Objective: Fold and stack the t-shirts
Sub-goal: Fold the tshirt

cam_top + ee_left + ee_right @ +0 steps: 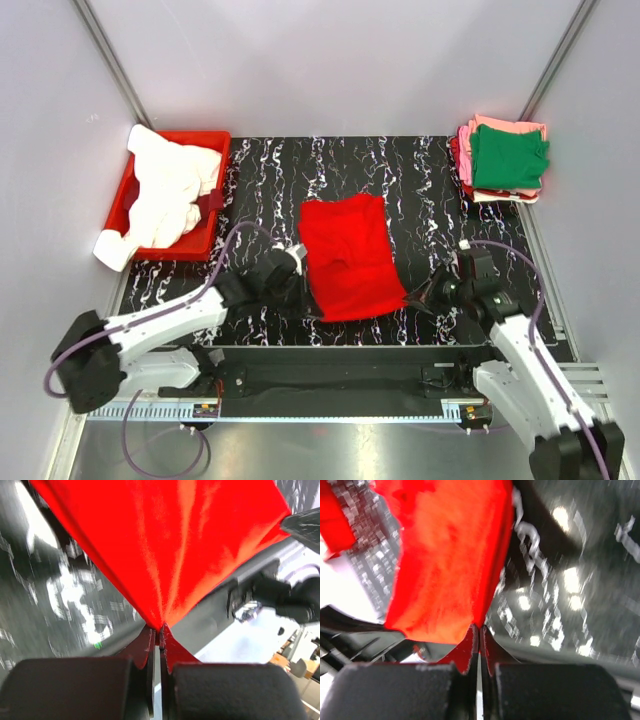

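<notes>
At mid-table lies the red t-shirt [345, 255]. My left gripper [160, 632] and right gripper [479, 629] are each clenched on what looks, through blur, like a near corner. Folding is in hand; next I should carry both corners forward evenly.

Surface [270, 170]: a black sheet veined with white marbling, seen from above. Three things lie directly on it. (a) Far left corner: a red plastic bin [185, 134], heaped with white cloth. (b) Centre: a red t-shirt [350, 255], spread out roughly as a rectangle with its long side running near to far; its two near corners are pinched, one in the left claw [303, 272] and one in the right claw [418, 297]. (c) Far right corner: a stack of folded t-shirts [478, 125], well apart from the red t-shirt, with a green t-shirt [508, 160] uppermost and pink and cream layers showing beneath.
</notes>
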You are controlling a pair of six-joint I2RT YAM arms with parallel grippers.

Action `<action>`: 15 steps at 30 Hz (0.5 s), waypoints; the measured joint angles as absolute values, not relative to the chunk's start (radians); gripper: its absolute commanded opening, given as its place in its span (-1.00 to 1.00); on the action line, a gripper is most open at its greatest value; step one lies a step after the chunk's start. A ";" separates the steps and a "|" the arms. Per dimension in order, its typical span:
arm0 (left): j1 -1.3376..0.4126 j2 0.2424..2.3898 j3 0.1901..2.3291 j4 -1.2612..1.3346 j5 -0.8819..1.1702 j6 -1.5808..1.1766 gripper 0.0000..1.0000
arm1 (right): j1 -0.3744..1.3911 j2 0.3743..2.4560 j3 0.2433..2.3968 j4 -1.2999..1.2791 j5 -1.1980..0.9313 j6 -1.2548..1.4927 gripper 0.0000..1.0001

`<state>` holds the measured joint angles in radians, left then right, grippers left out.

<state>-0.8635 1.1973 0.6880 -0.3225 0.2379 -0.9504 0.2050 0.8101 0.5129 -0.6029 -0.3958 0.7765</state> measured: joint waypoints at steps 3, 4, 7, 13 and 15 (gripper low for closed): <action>-0.920 1.073 0.651 -0.392 0.211 -1.015 -1.00 | 0.221 0.639 0.519 -0.736 -0.400 0.815 -1.00; -0.933 1.041 0.650 -0.414 0.205 -1.031 -1.00 | 0.223 0.605 0.526 -0.774 -0.402 0.824 -1.00; -0.949 0.967 0.658 -0.459 0.189 -1.066 -0.96 | 0.224 0.539 0.588 -0.894 -0.402 0.847 -1.00; -0.941 0.984 0.790 -0.577 0.152 -1.054 -0.93 | 0.227 0.643 0.760 -0.968 -0.373 0.842 -1.00; -0.921 1.012 0.844 -0.600 0.146 -1.035 -0.93 | 0.227 0.702 0.809 -0.964 -0.350 0.826 -1.00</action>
<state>-0.9215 1.0122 0.8440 -0.5999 0.1455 -1.0348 0.2268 0.7025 0.8093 -0.9638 -0.3500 0.8265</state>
